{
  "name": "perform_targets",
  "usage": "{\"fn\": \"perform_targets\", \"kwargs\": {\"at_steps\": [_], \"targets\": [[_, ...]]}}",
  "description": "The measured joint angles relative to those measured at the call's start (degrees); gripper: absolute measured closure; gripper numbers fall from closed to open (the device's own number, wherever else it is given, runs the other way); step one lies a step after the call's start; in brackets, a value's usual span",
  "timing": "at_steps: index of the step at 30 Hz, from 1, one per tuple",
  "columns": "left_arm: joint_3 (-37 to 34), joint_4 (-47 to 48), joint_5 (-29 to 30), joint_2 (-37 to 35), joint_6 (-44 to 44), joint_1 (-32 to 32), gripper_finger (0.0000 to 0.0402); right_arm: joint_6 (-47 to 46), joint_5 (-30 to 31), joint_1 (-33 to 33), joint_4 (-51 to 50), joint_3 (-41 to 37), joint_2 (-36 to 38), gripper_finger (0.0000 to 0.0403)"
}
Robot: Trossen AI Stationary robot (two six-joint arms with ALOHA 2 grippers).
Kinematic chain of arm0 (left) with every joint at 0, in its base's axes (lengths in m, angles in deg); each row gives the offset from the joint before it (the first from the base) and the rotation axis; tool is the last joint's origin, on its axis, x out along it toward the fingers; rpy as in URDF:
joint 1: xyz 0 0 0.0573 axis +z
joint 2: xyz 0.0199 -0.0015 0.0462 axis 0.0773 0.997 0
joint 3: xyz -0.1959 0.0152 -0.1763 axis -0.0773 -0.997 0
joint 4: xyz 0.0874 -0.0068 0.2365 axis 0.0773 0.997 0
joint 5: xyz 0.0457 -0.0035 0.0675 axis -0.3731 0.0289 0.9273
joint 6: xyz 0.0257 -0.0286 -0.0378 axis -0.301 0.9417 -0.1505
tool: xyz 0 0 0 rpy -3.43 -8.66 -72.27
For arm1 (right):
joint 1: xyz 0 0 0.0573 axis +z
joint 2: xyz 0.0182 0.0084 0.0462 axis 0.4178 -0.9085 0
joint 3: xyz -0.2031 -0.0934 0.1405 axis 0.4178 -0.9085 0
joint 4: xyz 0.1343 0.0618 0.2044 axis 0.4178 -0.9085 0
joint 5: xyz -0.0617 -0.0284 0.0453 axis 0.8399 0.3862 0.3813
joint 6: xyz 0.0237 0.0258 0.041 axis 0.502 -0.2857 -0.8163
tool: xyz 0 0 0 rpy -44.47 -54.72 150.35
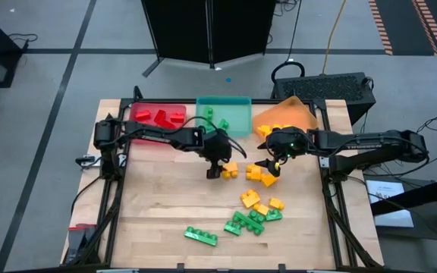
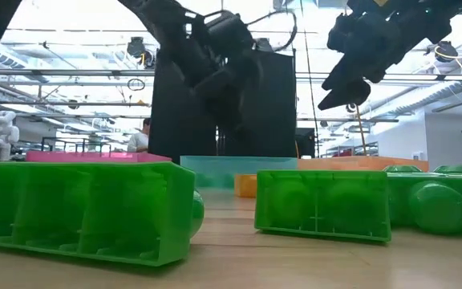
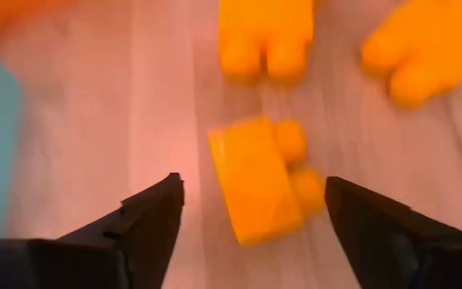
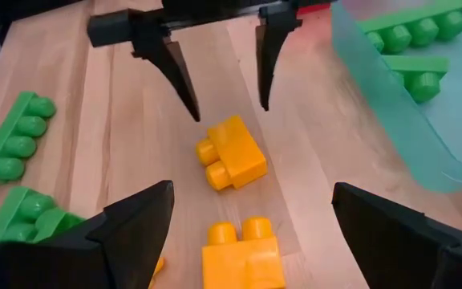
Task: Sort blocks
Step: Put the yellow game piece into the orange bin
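- Left gripper (image 1: pixel 220 171) sits mid-frame in the high view, just below the teal tray. Its fingers (image 3: pixel 147 217) are spread wide and hold nothing.
- A small yellow brick (image 3: pixel 263 177) lies on the wood between those fingertips, touching neither. The right wrist view shows the same brick (image 4: pixel 231 152) under the two dark finger tips.
- Right gripper (image 1: pixel 268 165) is right of centre in the high view, near the left one, and is gaping and empty. Its fingers (image 4: pixel 135 225) frame another yellow brick (image 4: pixel 243 257) at the bottom of that view.
- More yellow bricks (image 1: pixel 256 174) lie between the two grippers, and a few others (image 1: pixel 255 202) lower down.
- Green bricks (image 1: pixel 247 222) are clustered in the lower centre of the high view, with one long green brick (image 1: pixel 201 236) apart at lower left of that cluster.
- The low view has two green bricks (image 2: pixel 323 205) up close in the foreground, lying on the table (image 1: pixel 158 205).
- Red tray (image 1: pixel 146 121), upper left of the table, holds red bricks (image 1: pixel 165 117).
- Teal tray (image 1: pixel 237 121), upper middle, holds green bricks (image 1: pixel 217 120) at its left side. In the right wrist view they are long studded pieces (image 4: pixel 411 32) behind the translucent wall.
- Orange tray (image 1: pixel 287 115), upper right, is tilted. It holds a yellow brick (image 1: pixel 264 130) at its lower left corner; the rest of its contents I cannot make out.
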Motion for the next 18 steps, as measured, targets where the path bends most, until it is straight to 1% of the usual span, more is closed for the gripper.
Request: {"fn": "perform_targets", "kwargs": {"at_steps": [2, 3, 7, 9, 11, 12, 15, 18], "targets": [[2.37, 0.0, 0.21, -0.04, -0.04, -0.34, 0.0071, -0.44, 0.02, 0.0, -0.56, 0.0, 0.43, 0.0066], [3.58, 1.02, 1.22, -0.11, -0.1, -0.65, 0.0058, -0.8, 0.04, 0.01, -0.77, 0.0, 0.48, 0.0066], [4.98, 3.97, 8.37, -0.01, -0.35, -2.77, 0.0021, -1.59, 0.05, 0.01, -1.42, 0.0, 0.46, 0.0066], [4.98, 3.86, 10.26, 0.63, 2.06, -3.95, 0.0015, -2.15, 0.04, 0.01, -1.48, 0.0, 0.46, 0.0066], [4.98, 3.99, 11.58, 1.54, 6.28, -5.35, 0.0013, -2.21, 0.04, 0.01, -1.66, 0.0, 0.43, 0.0066], [4.98, 3.75, 13.13, 2.04, 8.34, -6.18, 0.0013, -2.22, 0.04, 0.01, -1.79, 0.0, 0.45, 0.0066], [4.98, 2.65, 18.28, 3.65, 10.88, -8.33, 0.0013, -1.91, 0.04, -0.01, -2.68, 0.0, 0.43, 0.0066], [4.98, 0.83, 20.72, 5.35, 12.8, -9.55, 0.0013, -1.19, 0.04, 0.01, -3.74, 0.0, 0.46, 0.0066]]}}
